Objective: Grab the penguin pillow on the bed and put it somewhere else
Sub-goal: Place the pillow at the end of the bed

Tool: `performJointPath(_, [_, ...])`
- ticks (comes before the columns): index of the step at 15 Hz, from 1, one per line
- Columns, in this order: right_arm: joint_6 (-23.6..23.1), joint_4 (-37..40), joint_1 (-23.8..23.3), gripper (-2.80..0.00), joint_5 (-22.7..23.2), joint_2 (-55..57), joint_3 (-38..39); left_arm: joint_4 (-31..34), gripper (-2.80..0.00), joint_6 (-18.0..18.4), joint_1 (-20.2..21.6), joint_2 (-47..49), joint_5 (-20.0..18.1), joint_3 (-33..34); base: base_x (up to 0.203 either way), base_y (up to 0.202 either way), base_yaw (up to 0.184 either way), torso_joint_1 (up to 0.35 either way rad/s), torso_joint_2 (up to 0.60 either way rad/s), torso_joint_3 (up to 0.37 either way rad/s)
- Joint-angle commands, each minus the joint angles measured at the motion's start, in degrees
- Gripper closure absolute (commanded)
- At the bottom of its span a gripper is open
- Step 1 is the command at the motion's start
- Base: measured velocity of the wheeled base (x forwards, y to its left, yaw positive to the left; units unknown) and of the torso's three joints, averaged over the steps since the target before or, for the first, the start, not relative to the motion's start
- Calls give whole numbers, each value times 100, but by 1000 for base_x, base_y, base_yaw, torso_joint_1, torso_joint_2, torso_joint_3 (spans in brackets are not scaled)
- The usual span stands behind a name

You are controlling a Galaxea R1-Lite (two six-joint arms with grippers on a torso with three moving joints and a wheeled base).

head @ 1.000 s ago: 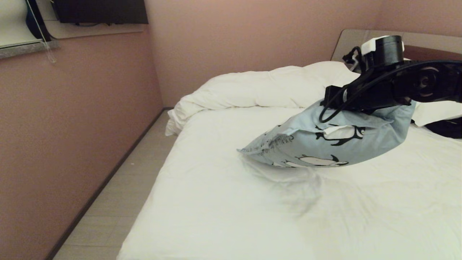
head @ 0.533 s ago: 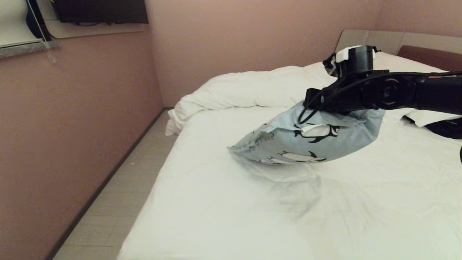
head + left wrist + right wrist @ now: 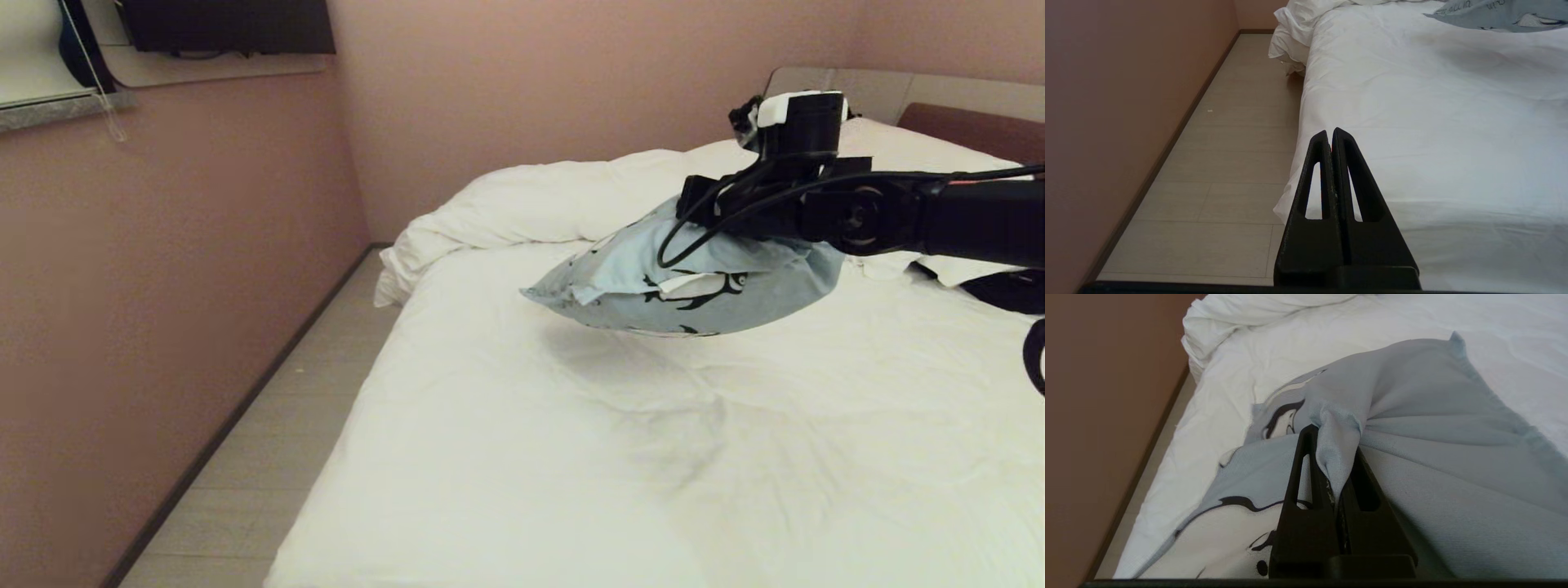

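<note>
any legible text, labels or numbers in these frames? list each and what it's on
Dark handwritten-style lettering along one edge of the penguin pillow, which hangs from the right gripper: too small and creased to read.
No other words, labels, brands or numbers show, not on the bed nor on the left gripper.

Bedroom, white-sheeted bed [image 3: 522,457], rumpled duvet [image 3: 571,200], padded headboard [image 3: 971,126], pink walls [image 3: 163,286]
</note>
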Motion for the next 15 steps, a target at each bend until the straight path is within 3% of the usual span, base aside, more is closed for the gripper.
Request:
performJointPath(1, [2, -128, 12, 0, -125, 391, 25, -3, 0, -5, 0, -2, 0, 0, 0, 0, 0, 0, 0, 0])
performJointPath(3, [-6, -131, 18, 0, -488, 977, 114, -3, 0, -5, 0, -2, 1, 0, 0, 0, 0, 0, 0, 0])
performJointPath(5, [-22, -131, 53, 0, -669, 1223, 694, -3, 0, -5, 0, -2, 9, 0, 0, 0, 0, 0, 0, 0])
performJointPath(10, [-387, -166, 474, 0, -626, 934, 2447, -3, 0, -5, 0, -2, 0, 0, 0, 0, 0, 0, 0, 0])
performJointPath(15, [-425, -207, 787, 0, -501, 474, 3375, -3, 0, -5, 0, -2, 9, 0, 0, 0, 0, 0, 0, 0])
